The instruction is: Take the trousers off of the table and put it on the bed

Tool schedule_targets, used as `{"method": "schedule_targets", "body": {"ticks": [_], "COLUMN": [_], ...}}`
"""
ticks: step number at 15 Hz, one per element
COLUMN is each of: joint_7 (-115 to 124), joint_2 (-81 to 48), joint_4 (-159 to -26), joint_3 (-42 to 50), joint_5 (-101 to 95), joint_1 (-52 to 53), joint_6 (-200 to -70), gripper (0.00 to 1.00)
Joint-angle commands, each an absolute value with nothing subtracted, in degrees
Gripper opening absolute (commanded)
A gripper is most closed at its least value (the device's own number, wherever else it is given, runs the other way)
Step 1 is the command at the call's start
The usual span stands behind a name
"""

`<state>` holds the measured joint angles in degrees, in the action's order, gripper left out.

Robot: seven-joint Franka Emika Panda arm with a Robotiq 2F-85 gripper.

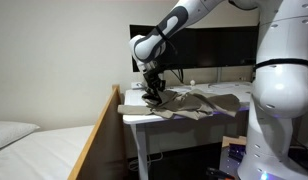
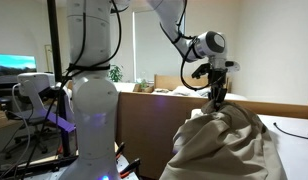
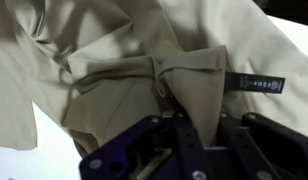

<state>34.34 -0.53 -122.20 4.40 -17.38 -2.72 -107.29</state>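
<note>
**A:** Well, where was the gripper [image 1: 152, 95] at that moment?

**B:** Down on part of the trousers [image 1: 194, 103], at the end of the table [image 1: 137, 119] nearest the bed [image 1: 49, 148]. The arm [image 1: 179, 22] arched over from above, and the wrist pointed down at a slant.

**A:** And the jaws, were they apart or together?

**B:** Together, pinched on cloth. In the wrist view the dark fingers [image 3: 184, 128] sat close, with a ridge of khaki running right in between them. Folds fanned out from that spot, so the fabric was bunched at the grip.

**A:** Were the trousers lifted at all?

**B:** Not yet; they still lay on the table. In an exterior view they sprawled rumpled across the top, and one part drooped over the front edge. From the opposite side they were a big beige heap [image 2: 226, 148] in the foreground, with the gripper [image 2: 218, 97] touching its top.

**A:** Anything else up close?

**B:** A small black tag [image 3: 256, 84] with pale lettering sat on the cloth just beside the fingers. The lettering was too blurred to read. The rest of the wrist view was creased khaki and some white table.

**A:** And the bed?

**B:** It was low, beside the table, with a white sheet and a pillow [image 1: 8, 132] at the far corner. Its wooden board [image 1: 102, 135] stood between the mattress and the table. No part of the trousers touched it.

**A:** So the grip was on and the cloth was on the table.

**B:** Yes, that was how it stood.
</note>
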Motion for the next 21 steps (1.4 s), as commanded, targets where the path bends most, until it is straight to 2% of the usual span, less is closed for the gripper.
{"method": "schedule_targets", "body": {"ticks": [1, 12, 21], "joint_7": [29.63, 18.11, 21.16], "joint_2": [-0.22, 5.03, 0.5], "joint_4": [-121.24, -116.65, -112.5], "joint_3": [2.74, -3.03, -4.34], "joint_5": [-15.88, -13.38, -16.49], "joint_1": [-1.83, 3.24, 3.93], "joint_6": [-111.5, -112.62, -109.04], "gripper": [0.1, 0.11, 0.11]}}
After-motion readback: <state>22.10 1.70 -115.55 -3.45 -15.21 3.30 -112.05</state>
